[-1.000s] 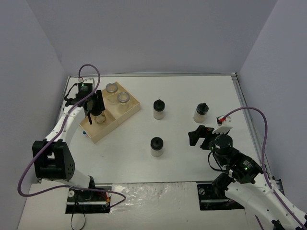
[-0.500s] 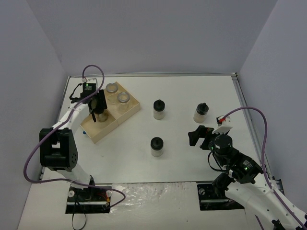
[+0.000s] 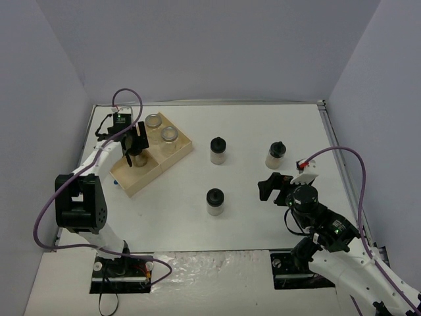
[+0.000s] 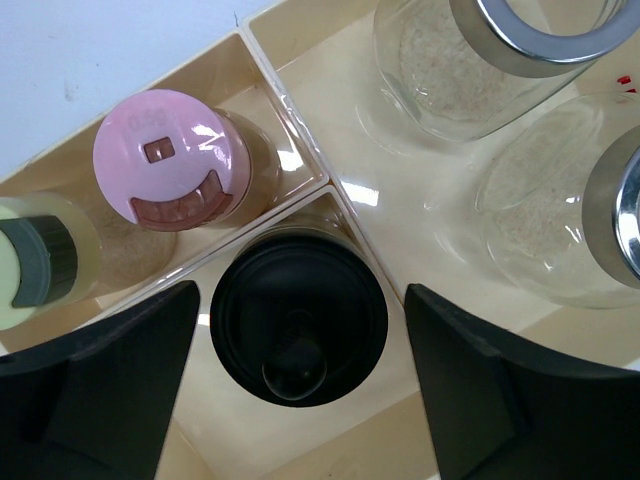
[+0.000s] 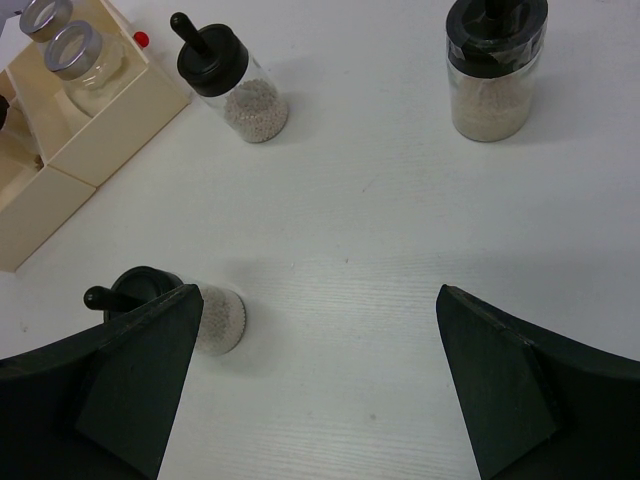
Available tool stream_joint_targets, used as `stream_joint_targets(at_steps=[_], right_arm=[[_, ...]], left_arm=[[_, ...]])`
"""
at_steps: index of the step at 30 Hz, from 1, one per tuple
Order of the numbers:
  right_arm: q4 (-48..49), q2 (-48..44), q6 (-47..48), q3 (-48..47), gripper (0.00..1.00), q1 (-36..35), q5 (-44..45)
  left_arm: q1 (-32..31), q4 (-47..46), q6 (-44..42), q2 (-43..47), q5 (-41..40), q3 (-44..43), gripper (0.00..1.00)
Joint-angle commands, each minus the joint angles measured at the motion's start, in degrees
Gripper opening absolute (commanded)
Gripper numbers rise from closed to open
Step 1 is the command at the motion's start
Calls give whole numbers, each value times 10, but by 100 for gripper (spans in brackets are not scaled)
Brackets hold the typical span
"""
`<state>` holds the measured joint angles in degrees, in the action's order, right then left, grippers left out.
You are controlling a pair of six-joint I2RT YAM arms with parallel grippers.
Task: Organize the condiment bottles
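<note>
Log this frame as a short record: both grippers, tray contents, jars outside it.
left gripper: open, jaws either side of the black-capped jar in the tray, not touching it
right gripper: open, empty, over the table
also in tray: pink-capped jar, yellow-green-capped jar, two silver-lidded jars
on table: three black-capped jars

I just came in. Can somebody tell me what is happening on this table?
Two robot arms are sorting small clear condiment jars into a pale wooden divided tray. The left gripper is over the tray, its jaws open on either side of a black-capped jar standing in one compartment. The right gripper hovers open above the white table, where three black-capped jars stand outside the tray.
</note>
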<state>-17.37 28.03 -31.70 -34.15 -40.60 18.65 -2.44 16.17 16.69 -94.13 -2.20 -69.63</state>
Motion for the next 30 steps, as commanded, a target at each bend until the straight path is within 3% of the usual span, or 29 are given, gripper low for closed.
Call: stream_joint_targets(at_steps=[1,6,13,17,23,30], right_arm=[[34,11,-7,3,100,-5,20],[33,10,-7,2,100,-6,20],[33,0,-7,2,100,-6,19],[33,-1,-7,2,100,-7,20],[30,-3,-8,0,100,-7,22],[30,-3,-9,0,100,-8,22]], left_arm=[[6,0,-3,27,-4,-44,87],[6,42,-5,63,9,-64,97],[-29,120,-32,201,105,-44,97],[-128,123,-33,284,142,13,97],[-308,38,13,356,131,114,97],[-463,-60,-9,323,83,168,97]])
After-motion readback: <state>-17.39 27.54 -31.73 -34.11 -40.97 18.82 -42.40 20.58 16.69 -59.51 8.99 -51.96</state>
